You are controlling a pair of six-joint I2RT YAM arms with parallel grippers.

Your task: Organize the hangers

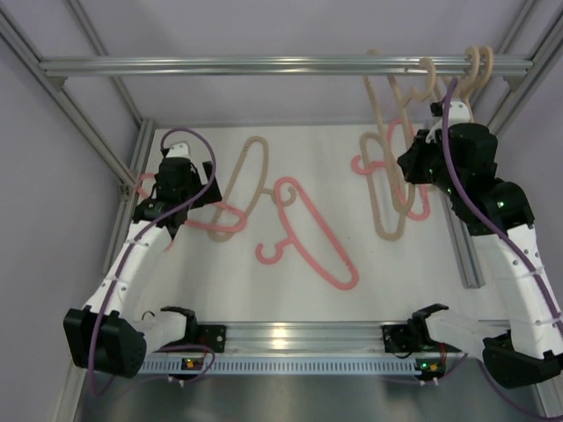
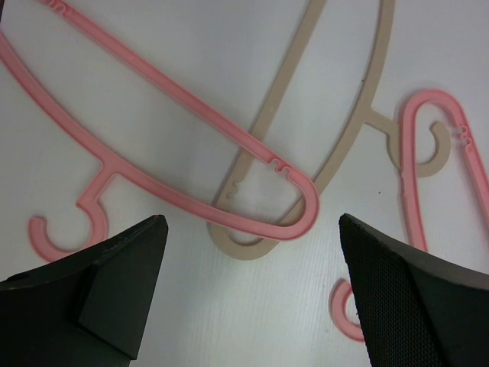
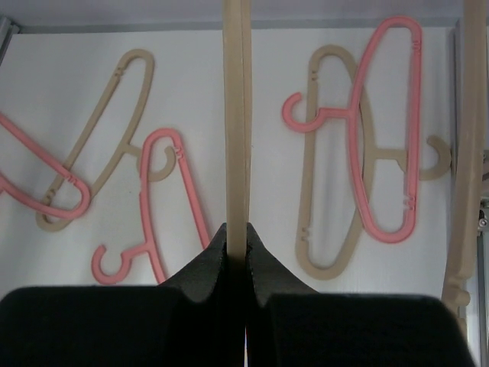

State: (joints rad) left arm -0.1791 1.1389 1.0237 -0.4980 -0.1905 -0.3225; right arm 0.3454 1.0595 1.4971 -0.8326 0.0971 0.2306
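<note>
The right gripper [image 3: 237, 237] is clamped tight on a beige hanger [image 3: 235, 115], clear only from its wrist. Only overhead shows the rail [image 1: 220, 65]. The left gripper [image 2: 250, 223] gapes empty over a pink hanger [image 2: 191, 107] on the table [image 2: 199, 313].

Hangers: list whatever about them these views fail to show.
Right wrist: held beige hanger runs off the top edge, hook unseen.
Top external: hanging hangers overlap at their hooks on the rail, count unclear.
Top external: left arm covers part of the leftmost pink hanger.

White table [image 1: 202, 290], three pink hangers [image 2: 191, 99] and two beige hangers [image 2: 241, 251] flat on it.
</note>
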